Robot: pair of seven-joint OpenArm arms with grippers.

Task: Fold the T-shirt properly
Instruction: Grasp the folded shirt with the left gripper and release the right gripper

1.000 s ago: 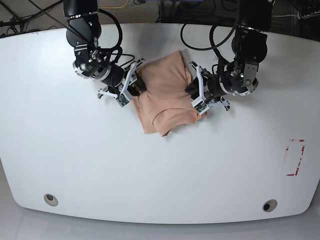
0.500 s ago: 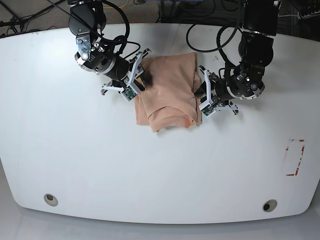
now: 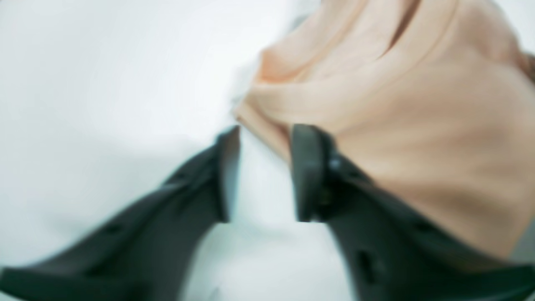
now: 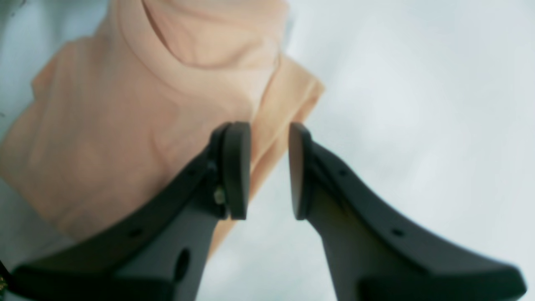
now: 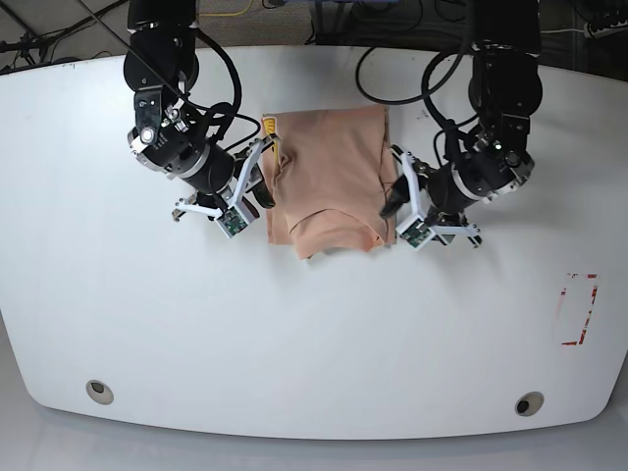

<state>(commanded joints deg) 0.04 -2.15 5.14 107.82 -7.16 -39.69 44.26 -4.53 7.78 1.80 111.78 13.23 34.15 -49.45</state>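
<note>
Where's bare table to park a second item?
Bare table in front of the T-shirt, plus both outer ends. Crowded mid-table: the right gripper and left gripper flank the shirt, both open.

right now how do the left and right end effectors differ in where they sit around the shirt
The left end effector sits at a folded corner of the T-shirt, with one finger against the cloth and bare table in its gap. The right end effector straddles the shirt's edge, so cloth shows in its gap. In the base view the left one flanks the shirt's right side, the right one its left. Both are open and grip nothing.
</note>
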